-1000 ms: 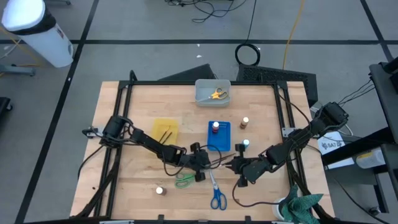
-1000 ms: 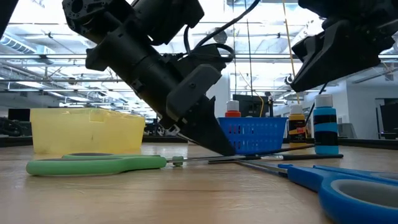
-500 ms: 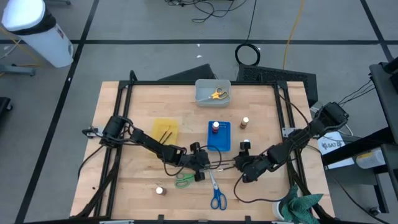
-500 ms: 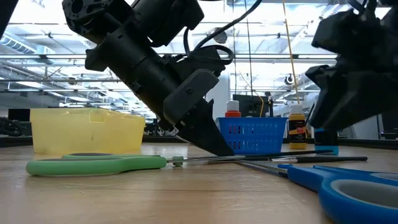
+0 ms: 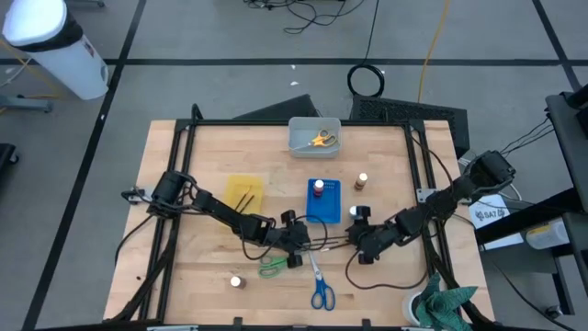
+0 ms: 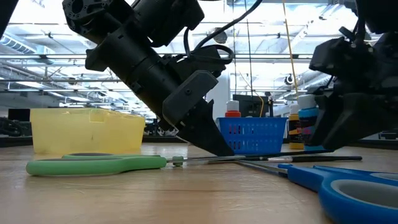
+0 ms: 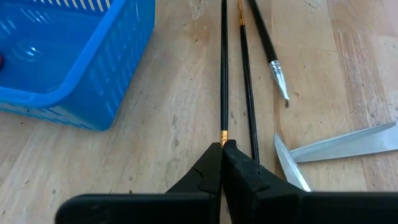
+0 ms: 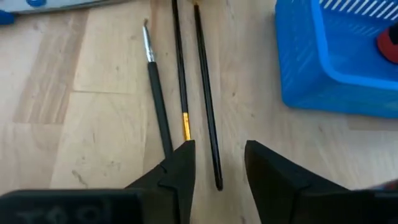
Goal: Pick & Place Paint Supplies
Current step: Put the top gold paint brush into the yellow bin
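Left fingers [image 7: 222,163] pinch a thin dark brush [image 7: 224,68] lying on the counter [image 7: 168,124] beside the blue tray [image 7: 81,68]; right fingers [image 8: 214,165] stand spread over neighbouring brushes [image 8: 205,93].

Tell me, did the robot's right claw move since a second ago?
Yes. In the low view the right gripper has come down toward the counter, and its jaws now stand open over the brushes.
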Robot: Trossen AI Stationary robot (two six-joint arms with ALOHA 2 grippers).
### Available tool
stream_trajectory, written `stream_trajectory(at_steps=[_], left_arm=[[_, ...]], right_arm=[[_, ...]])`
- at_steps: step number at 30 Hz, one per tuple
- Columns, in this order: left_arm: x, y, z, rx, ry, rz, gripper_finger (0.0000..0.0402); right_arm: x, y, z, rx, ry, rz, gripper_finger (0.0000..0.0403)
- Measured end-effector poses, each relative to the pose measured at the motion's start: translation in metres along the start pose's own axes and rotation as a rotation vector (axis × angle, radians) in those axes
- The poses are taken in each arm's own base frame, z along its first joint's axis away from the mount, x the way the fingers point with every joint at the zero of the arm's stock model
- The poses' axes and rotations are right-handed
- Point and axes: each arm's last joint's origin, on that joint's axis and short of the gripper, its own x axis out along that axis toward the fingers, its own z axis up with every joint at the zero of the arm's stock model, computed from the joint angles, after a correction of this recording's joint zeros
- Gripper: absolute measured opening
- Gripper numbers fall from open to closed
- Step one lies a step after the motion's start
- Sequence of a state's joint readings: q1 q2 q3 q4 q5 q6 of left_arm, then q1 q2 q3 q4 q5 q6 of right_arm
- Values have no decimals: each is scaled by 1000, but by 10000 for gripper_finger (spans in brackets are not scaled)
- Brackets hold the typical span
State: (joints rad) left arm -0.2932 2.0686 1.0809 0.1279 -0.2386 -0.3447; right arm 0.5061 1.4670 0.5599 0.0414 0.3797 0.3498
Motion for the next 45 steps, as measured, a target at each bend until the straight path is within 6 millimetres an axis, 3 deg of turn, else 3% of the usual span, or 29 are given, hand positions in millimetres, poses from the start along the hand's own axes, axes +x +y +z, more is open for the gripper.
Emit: stream_trajectory(at_steps=[13, 25, 41, 45], left_arm=[[0, 0, 0, -1, -2, -2, 7], [0, 0, 0, -5, -2, -3, 5], [0, 0, 0, -10, -1, -4, 18], [0, 0, 0, -12, 0, -7, 6]], right_arm=[[0, -1, -3, -32, 24, -3, 98], [0, 2, 6, -78, -56, 42, 109], [-22, -1, 19, -21, -165, 24, 105], [-23, 2, 12, -34, -118, 44, 105]])
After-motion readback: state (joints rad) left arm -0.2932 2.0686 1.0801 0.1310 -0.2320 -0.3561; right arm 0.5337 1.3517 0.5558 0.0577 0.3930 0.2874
